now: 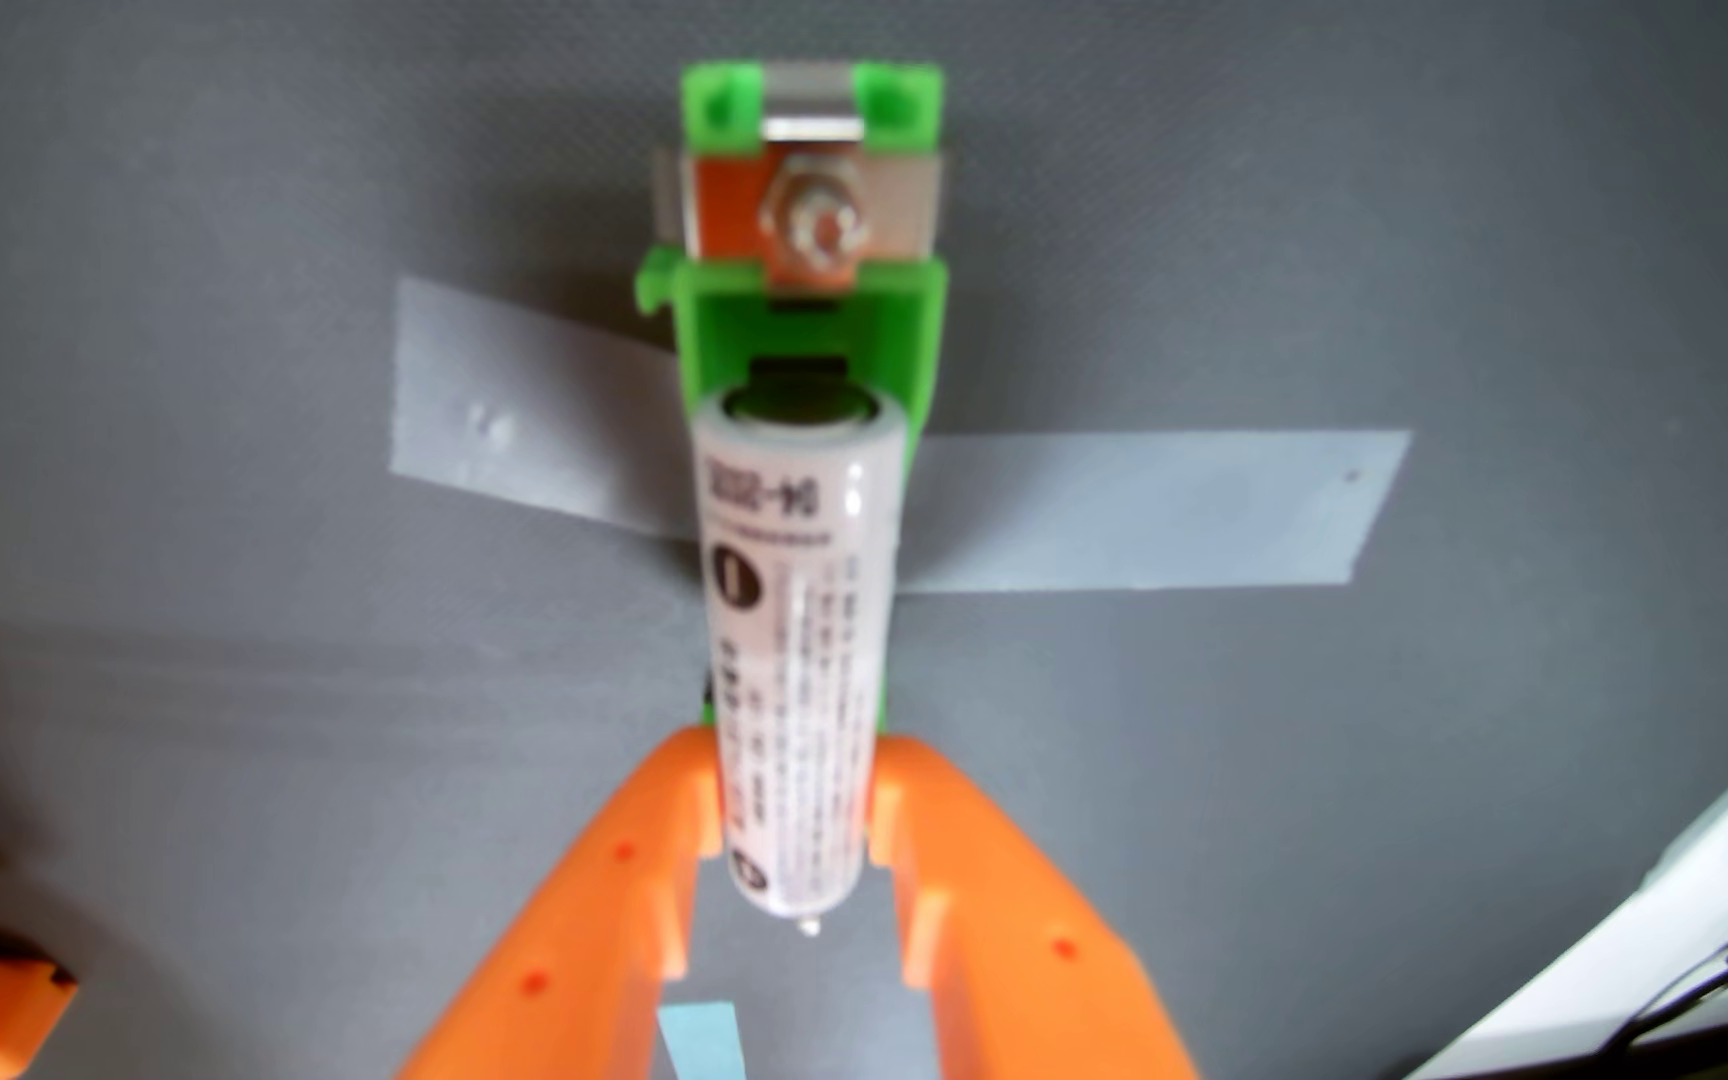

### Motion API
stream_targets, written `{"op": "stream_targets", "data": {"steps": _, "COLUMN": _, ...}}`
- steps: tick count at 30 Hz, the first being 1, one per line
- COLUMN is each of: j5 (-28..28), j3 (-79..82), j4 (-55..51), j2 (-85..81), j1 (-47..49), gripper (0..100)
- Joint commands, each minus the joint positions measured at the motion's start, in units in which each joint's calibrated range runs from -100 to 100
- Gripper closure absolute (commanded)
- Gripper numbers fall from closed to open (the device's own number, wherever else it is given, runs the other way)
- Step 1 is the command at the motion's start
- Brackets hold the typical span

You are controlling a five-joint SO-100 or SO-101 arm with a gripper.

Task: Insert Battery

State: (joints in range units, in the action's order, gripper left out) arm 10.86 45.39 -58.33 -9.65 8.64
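Centrally, white battery (795, 665) clamped between orange gripper (795, 800) fingers, its far end at green holder (808, 343) taped to grey tabletop (216, 623) with grey tape (1151, 509)

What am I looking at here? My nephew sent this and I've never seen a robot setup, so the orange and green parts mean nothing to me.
The camera rides on a small robot arm's wrist, looking down past its orange two-finger gripper. The fingers are closed on a white battery, whose far end sits over a green battery holder. The holder carries a metal contact with a bolt and is fixed to the grey table with strips of grey tape. The picture is blurry, so I cannot tell whether the battery is fully seated yet.
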Motion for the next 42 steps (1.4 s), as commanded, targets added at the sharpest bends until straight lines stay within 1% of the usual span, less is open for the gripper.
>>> {"op": "stream_targets", "data": {"steps": 1, "j5": -0.2, "j3": -0.3, "j4": -0.4, "j2": -1.6, "j1": -0.5, "gripper": 98}}
{"op": "stream_targets", "data": {"steps": 42, "j5": 0.0, "j3": -0.2, "j4": 0.2, "j2": -1.6, "j1": -1.0, "gripper": 98}}
